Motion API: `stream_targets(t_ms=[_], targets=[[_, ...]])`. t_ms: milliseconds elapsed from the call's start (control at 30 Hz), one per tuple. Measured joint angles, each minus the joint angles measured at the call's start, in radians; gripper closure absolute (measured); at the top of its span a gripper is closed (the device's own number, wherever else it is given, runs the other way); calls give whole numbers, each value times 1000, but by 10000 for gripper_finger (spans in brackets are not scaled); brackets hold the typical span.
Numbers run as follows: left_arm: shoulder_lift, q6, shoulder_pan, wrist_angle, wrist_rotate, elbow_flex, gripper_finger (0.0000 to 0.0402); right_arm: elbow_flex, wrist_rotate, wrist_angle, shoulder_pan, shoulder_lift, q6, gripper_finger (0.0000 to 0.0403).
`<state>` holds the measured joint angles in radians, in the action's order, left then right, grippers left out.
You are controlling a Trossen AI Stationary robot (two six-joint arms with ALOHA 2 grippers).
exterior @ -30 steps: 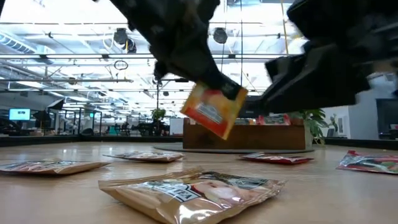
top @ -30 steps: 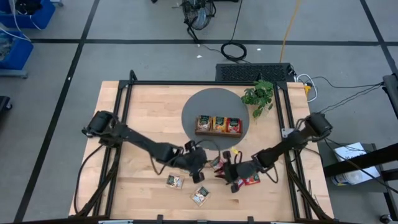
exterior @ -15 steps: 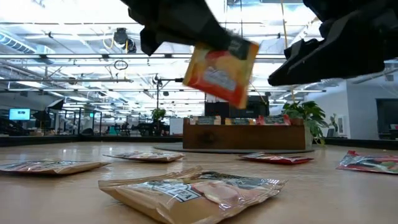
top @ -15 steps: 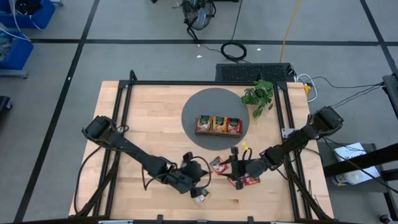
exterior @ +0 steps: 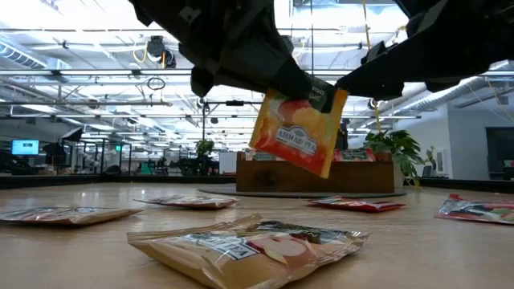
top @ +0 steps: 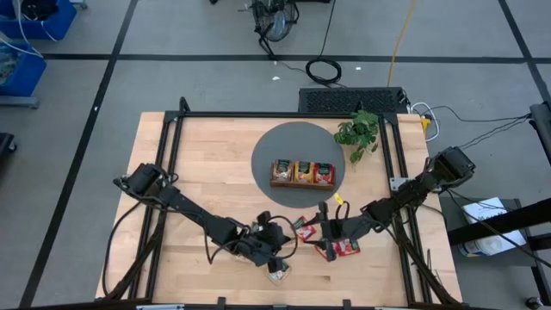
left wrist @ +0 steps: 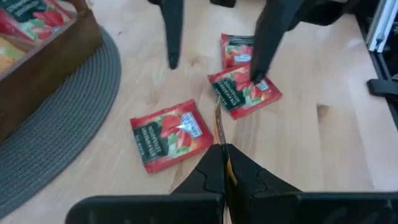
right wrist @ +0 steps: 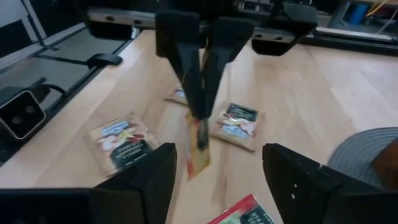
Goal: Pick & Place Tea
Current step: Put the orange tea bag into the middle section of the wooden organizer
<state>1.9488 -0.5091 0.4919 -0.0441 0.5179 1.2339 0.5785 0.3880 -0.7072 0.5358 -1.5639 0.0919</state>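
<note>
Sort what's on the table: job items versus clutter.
Job: orange packet pinched in the left gripper; red packets and beige packets on the table; tray; open right gripper.
Clutter: plant, grey mat.

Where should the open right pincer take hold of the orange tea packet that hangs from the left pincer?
Probably its free lower half. The orange tea packet hangs tilted from the left pincer, which pinches its top edge, leaving the bottom clear. The right pincer faces it edge-on and open, so it could come in level, one finger on each flat face.
</note>
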Motion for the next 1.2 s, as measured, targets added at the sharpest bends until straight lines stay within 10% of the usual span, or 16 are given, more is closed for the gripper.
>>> stream_targets(t_ms=[933,1200], targets=[[1,42,-57,-35,-56,0,401,2,-208,-44,-131,-54,55,191],[5,45,-66,-38,-73,0,401,2,-224,-135,-137,-103,19,295]])
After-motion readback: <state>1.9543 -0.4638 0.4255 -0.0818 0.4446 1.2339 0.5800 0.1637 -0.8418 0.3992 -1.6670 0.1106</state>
